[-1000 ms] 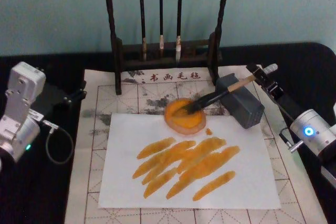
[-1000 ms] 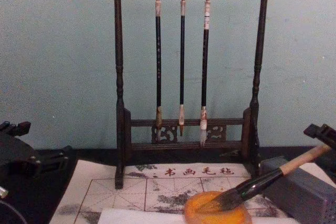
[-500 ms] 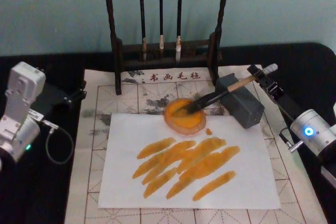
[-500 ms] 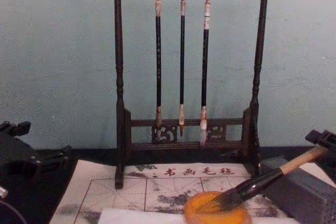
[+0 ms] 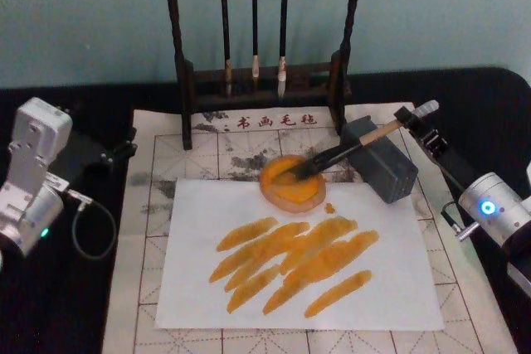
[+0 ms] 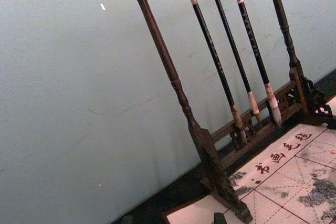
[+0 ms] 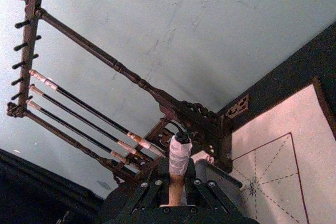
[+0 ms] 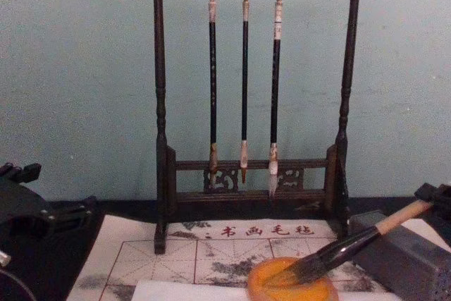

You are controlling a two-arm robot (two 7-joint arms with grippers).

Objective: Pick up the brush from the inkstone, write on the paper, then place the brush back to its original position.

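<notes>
Pale teal wall (image 5: 83, 14) is seen behind a black table (image 5: 75, 312), on which a cream mat with red grid lines (image 5: 153, 151) is spread. The large brush with tan wooden handle, glossy black lower part and dark bristles (image 5: 336, 153) is laid slantwise. Its bristles are held inside the small round orange-yellow inkstone (image 5: 286, 198), and its handle is rested on a grey rectangular block (image 5: 390, 173).

From the head, the white sheet of paper (image 5: 390, 279) is seen covered with orange strokes (image 5: 290, 259); the inkstone is set on its far edge. From the chest, three thin black brushes (image 8: 244, 82) are seen hung from the top bar of a dark wooden rack (image 8: 159, 103).

In the right wrist view the white end cap (image 7: 178, 156) is seen just beyond the right gripper (image 7: 172, 188), which is closed on the handle's top. The left gripper (image 5: 123, 151) is parked at the mat's left edge; it is open.
</notes>
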